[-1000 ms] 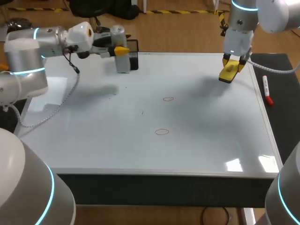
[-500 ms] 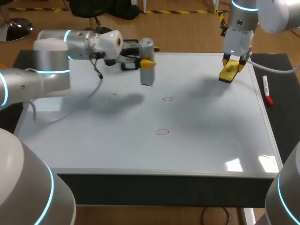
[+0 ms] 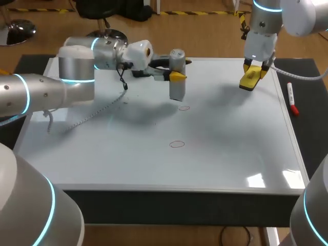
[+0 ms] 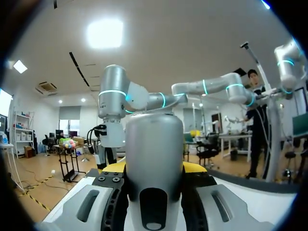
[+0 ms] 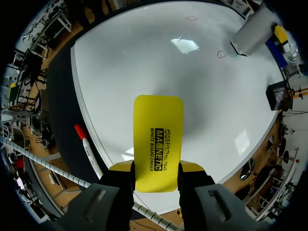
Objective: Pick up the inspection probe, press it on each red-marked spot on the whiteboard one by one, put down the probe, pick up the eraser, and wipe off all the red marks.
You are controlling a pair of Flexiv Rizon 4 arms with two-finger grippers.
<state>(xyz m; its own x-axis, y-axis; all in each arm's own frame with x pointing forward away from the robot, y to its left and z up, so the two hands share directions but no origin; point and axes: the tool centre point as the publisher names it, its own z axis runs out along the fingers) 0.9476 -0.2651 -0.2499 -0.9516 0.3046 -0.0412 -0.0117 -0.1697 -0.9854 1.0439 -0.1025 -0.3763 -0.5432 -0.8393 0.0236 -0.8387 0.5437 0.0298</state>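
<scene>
My left gripper is shut on the inspection probe, a grey cylinder held upright just behind the far red mark. A second red mark lies nearer the front of the whiteboard. In the left wrist view the probe fills the gap between the yellow tips of that gripper. My right gripper hangs over the board's far right corner, shut on the yellow eraser. In the right wrist view the eraser juts ahead of the gripper, with the probe and both marks beyond.
A red-capped marker lies on the black mat just right of the whiteboard, also visible beside the eraser as the marker. A black holder stands at the board's far edge.
My left arm has swung right with the probe, from the board's back left to just behind the far red mark. The right arm and eraser have not moved.
</scene>
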